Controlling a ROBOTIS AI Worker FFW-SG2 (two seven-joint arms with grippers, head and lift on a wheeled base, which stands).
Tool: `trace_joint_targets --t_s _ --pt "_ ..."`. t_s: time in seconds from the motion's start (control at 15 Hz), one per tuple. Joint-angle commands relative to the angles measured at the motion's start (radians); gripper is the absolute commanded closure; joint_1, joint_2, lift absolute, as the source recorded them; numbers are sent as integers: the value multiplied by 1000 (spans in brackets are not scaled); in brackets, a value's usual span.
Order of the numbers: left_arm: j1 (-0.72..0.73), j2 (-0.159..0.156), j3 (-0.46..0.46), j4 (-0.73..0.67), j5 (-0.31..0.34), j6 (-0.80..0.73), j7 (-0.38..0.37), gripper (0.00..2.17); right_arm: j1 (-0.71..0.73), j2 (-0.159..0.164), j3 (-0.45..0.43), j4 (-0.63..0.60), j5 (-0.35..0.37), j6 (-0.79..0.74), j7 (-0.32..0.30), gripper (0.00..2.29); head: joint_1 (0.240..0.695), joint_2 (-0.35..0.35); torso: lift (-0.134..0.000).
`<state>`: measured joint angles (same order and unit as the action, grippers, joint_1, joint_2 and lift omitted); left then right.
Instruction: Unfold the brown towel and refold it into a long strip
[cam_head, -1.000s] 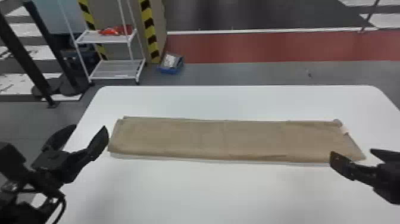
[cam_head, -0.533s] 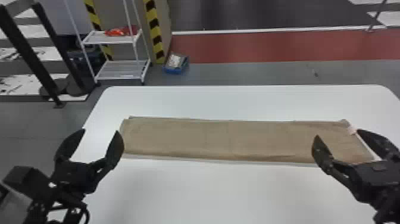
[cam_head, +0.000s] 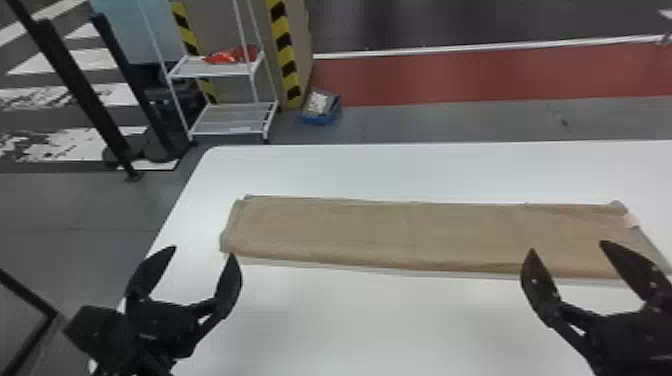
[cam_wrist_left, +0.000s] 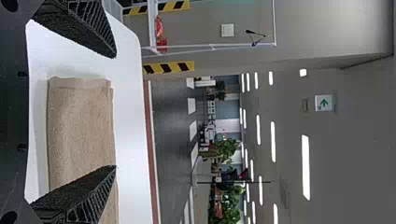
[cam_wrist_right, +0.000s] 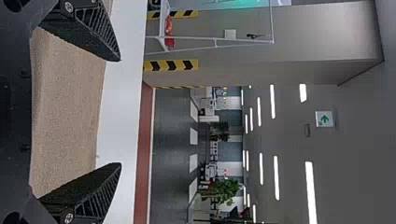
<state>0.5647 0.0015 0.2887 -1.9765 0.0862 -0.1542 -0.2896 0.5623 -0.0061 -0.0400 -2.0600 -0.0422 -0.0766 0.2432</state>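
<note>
Likely folded, the brown towel (cam_head: 400, 235) wants snag-free retreat: left gripper (cam_head: 203, 250), seven o'clock; right gripper (cam_head: 566, 246), five o'clock (both wide).

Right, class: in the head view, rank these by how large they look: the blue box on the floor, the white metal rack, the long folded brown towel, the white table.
1. White table
2. Brown towel
3. White metal rack, cut off at the top edge
4. Blue box

Towel (cam_head: 415, 235) bars the middle; open tabletop (cam_head: 390, 325) nearer, beyond.
</note>
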Motion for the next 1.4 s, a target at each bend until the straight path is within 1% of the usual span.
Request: trace_joint_targets --t_s 0.0,0.13,0.33,0.8,0.93,1.33 --pt "7 -4 -3 -13 -5 19 7 26 7 7 5 1 -10 -1 -2 83 695 171 -123" --pt "3 -4 -10 -13 -5 25 30 26 8 7 9 -2 -8 2 -16 83 695 174 -123" --pt "-3 -4 -13 -13 -5 25 30 26 7 7 11 -3 -8 27 -50 83 695 173 -123" --pt "-28 -4 -36 -9 -22 65 30 26 7 7 26 -5 2 45 -53 83 695 166 -123" --pt "-28 -4 -39 -9 -22 65 44 29 8 7 31 -6 2 45 -55 83 695 159 -123" --pt "-23 -4 -43 -10 -23 65 52 29 7 7 35 -6 4 45 -78 83 695 159 -123"
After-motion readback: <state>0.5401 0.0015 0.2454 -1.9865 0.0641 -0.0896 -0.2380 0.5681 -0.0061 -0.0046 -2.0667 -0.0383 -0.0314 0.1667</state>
